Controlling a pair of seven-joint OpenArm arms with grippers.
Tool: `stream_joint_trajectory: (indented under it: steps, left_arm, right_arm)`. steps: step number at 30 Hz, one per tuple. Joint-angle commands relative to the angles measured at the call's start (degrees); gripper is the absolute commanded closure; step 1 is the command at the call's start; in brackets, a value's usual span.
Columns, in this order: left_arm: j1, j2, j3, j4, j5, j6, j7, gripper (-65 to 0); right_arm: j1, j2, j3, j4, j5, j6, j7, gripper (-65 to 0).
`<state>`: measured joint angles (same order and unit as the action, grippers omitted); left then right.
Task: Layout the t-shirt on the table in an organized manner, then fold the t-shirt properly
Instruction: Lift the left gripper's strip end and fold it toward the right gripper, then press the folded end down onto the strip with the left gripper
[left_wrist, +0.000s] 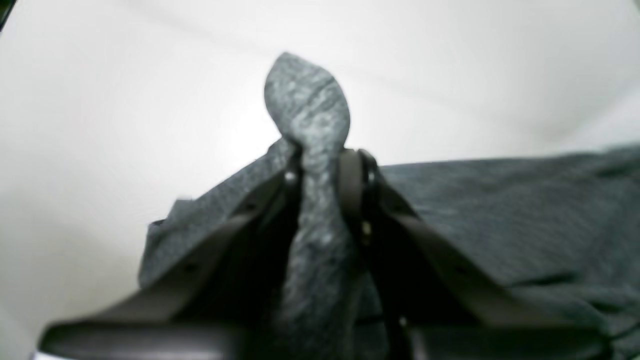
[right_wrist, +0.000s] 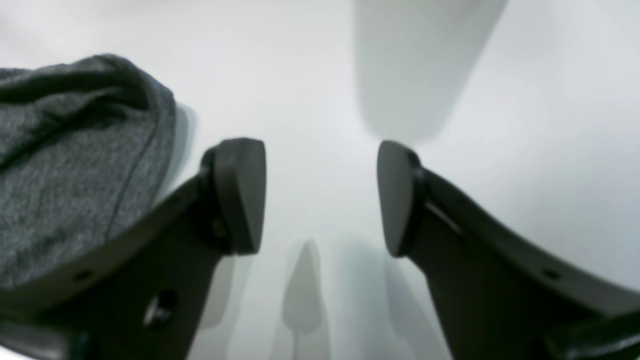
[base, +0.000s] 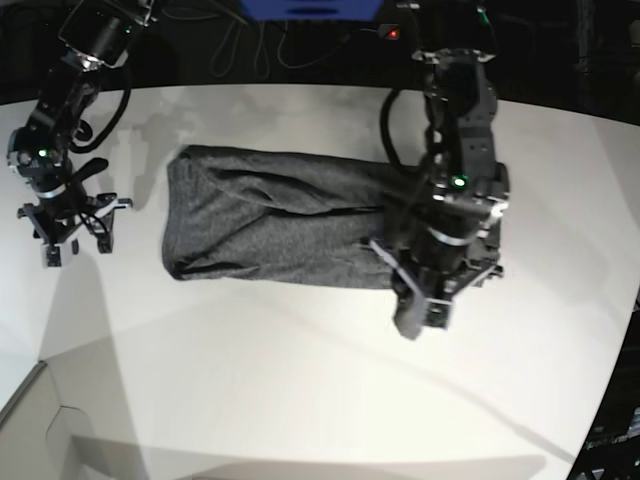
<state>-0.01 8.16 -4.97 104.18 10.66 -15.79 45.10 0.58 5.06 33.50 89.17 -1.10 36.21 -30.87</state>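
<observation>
- We see our left tool (left_wrist: 320, 165) pinching a twisted fold of the t-shirt (left_wrist: 307, 105); a leaf-shaped tip of soft, heathered grey knit sticks out beyond its dark pads.
- The rest of the t-shirt (base: 270, 215) lies in a rumpled, roughly oblong band on the smooth white table (base: 300, 370), stretching away from the left tool.
- Our right tool (right_wrist: 320, 197) stands spread with nothing between its rounded matte fingers (right_wrist: 242, 192), over bare table, a hemmed shirt edge just to its left.
</observation>
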Motion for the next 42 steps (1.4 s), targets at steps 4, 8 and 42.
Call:
stream_joint_trajectory:
  steps: [4, 8, 42]
  left_arm:
    - [0.3, 0.4, 5.5, 0.8, 3.1, 0.3, -1.4, -0.2]
    - [0.7, 0.1, 8.1, 0.7, 5.2, 0.3, -1.4, -0.2]
    - [-2.8, 0.1, 15.1, -11.8, 5.4, 0.3, -1.5, -1.0]
  right_arm:
    - [0.7, 1.0, 0.3, 1.1, 0.8, 0.1, 1.4, -35.9]
    - [0.7, 0.9, 0.3, 1.1, 0.8, 0.1, 1.4, -35.9]
    - [-0.6, 0.8, 0.3, 3.1, 0.8, 0.1, 1.4, -35.8]
